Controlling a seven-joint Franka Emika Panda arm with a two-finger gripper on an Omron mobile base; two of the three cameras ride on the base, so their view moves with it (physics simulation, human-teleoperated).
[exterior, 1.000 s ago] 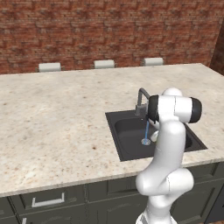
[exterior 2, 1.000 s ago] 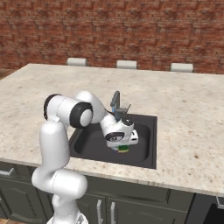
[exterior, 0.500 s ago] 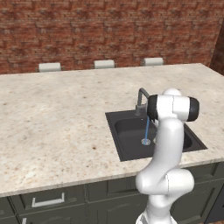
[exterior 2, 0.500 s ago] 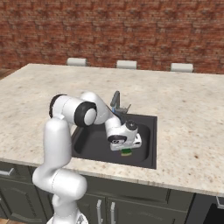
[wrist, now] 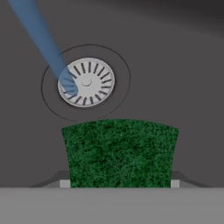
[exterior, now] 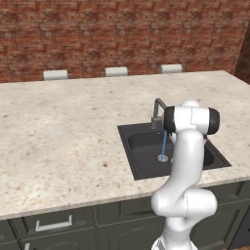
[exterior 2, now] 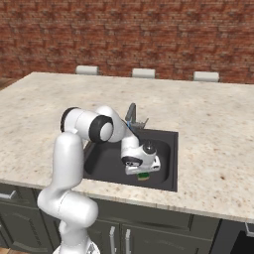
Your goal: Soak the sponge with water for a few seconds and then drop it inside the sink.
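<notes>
Over sink: sponge, green face up, clamped in gripper; water falling on drain beside it.

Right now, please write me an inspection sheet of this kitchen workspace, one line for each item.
Surface: speckled beige counter, dark cabinets below.
Job's things: sponge, green side to the hand camera, held over the sink; water runs from the faucet onto the drain; in the hand view the stream passes beside the sponge, not on it.
Clutter: nothing seen.
Grippers: tool shut on the sponge, pointing down into the basin.
Cables: nothing seen.
Surroundings: red brick wall; three pale chair backs behind the counter.
</notes>
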